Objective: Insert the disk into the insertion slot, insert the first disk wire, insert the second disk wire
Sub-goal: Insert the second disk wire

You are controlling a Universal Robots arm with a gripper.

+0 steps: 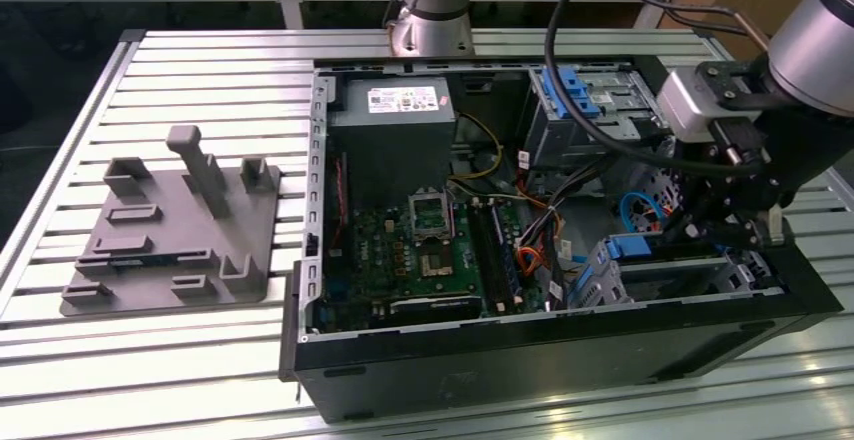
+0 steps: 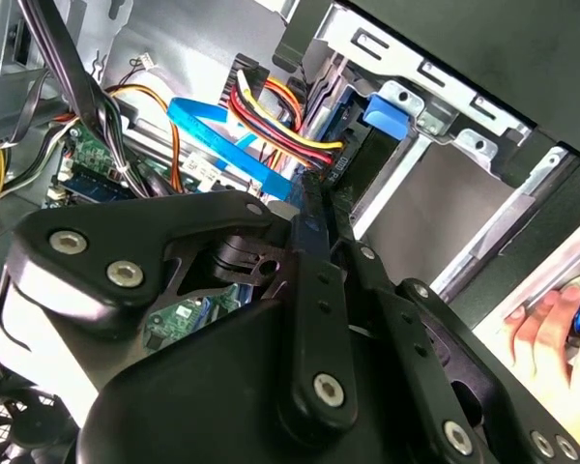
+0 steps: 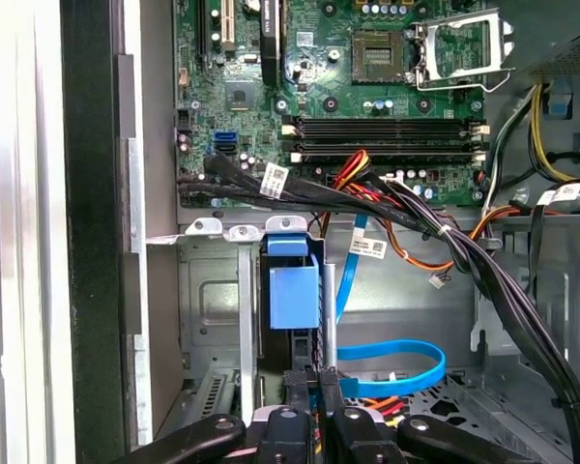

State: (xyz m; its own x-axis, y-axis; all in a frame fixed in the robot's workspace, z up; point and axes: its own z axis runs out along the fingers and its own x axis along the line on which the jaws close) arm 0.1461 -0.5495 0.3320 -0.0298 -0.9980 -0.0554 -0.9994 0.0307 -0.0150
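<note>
Your black gripper (image 3: 314, 387) is pinched shut on a disk wire's connector at the end of the blue-framed silver disk (image 3: 295, 295), edge-on in the low perforated-metal insertion slot (image 3: 213, 300). Rigid, fairly heavy; grip the carrier edges.

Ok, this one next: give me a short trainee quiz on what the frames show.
1. The flat cable lying in the case is: A blue, B green, C white.
2. True or false: the end effector hangs outside the case.
3. What is the end effector shut on?
Key: 1 A; 2 false; 3 a disk wire's connector.
</note>
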